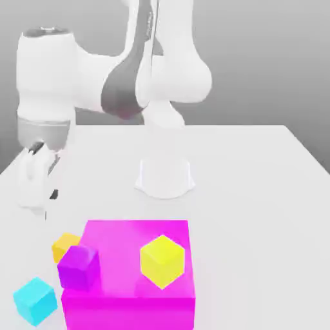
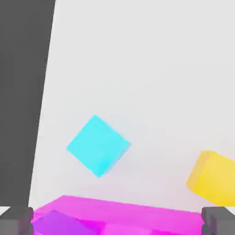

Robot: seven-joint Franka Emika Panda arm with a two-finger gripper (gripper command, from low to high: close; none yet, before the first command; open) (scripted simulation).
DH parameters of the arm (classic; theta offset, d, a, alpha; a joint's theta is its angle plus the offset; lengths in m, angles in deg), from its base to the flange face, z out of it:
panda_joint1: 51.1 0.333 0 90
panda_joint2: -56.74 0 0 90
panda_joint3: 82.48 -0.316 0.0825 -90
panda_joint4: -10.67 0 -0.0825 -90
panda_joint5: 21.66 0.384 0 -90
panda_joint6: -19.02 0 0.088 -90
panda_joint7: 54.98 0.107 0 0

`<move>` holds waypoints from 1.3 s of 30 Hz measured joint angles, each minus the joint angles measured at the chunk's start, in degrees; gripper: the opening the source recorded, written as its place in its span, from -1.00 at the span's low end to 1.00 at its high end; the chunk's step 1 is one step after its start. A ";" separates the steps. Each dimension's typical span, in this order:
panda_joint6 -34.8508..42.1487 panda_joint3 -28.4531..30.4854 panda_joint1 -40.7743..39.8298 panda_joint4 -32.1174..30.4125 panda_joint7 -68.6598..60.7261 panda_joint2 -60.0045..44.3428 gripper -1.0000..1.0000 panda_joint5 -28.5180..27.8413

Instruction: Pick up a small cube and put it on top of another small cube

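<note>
Nothing stacked yet: small plain orange cube (image 1: 64,244) sat on the white bench (image 1: 258,193); gripper (image 1: 40,187) hovered above, jaws wide, empty. Grasp, lift, placing remained.

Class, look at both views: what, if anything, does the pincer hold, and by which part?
Nothing is held. The pincer hangs open above the table, apart from the orange cube.

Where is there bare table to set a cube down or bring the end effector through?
Bare: the table to the exterior view's right of the magenta block, and between that block and the robot base. Crowded: the block's left corner, where the orange cube, purple cube and cyan cube cluster.
</note>
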 joint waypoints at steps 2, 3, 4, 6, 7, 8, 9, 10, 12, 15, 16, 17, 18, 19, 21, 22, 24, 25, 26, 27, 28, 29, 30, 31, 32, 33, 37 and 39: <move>-2.01 0.67 -2.00 -1.81 4.27 -3.08 0.00 0.85; -3.02 0.92 -2.94 -2.71 6.20 -4.62 0.00 1.57; -4.16 1.00 -3.38 -3.34 7.66 -6.26 0.00 2.24; -7.13 1.02 -3.17 -3.32 8.87 -10.05 0.00 2.66; -8.75 1.12 -3.06 -3.06 9.15 -12.07 0.00 2.64; -10.41 1.29 -2.91 -2.74 9.36 -14.11 0.00 2.53; -12.09 1.52 -2.72 -2.39 9.55 -16.18 0.00 2.35; -13.77 1.83 -2.46 -2.03 9.70 -18.26 0.00 2.18; -15.39 2.16 -2.17 -1.68 9.81 -20.24 -1.00 2.01; -15.50 2.16 -2.17 -1.68 9.83 -20.25 -1.00 1.99; -15.55 2.16 -2.17 -1.68 9.84 -20.25 -1.00 1.98; -16.31 2.32 -2.04 -1.50 9.90 -21.24 -1.00 1.88; -15.86 2.21 -2.13 -1.60 9.88 -20.70 -1.00 1.94; -14.79 2.01 -2.28 -1.83 9.76 -19.39 -1.00 2.13; -11.88 1.64 -2.53 -2.49 9.43 -15.80 -1.00 2.61; -10.26 1.49 -2.65 -2.85 9.31 -13.82 -1.00 2.78; -6.95 1.40 -2.70 -3.62 9.15 -9.76 -1.00 2.93; -5.36 1.33 -2.56 -3.20 9.20 -8.64 -1.00 2.81; -3.84 1.12 -2.26 -1.94 9.21 -8.45 -1.00 2.76; -2.38 0.88 -1.92 -0.29 9.23 -8.71 -1.00 2.70; -0.92 0.65 -1.59 1.58 9.28 -9.19 -1.00 2.59; 0.51 0.41 -1.29 3.54 9.33 -9.77 -1.00 2.48; 1.92 0.32 -0.83 5.55 9.34 -10.40 -1.00 2.44; 3.34 0.08 -0.55 7.59 9.39 -11.05 -1.00 2.33; 4.76 -0.17 -0.28 9.65 9.43 -11.69 -1.00 2.23; 6.16 -0.40 0.01 11.70 9.48 -12.33 -1.00 2.14; 10.64 -1.11 1.03 19.30 9.73 -15.18 -1.00 1.75; 8.51 -0.98 1.29 20.50 10.03 -18.46 -1.00 1.32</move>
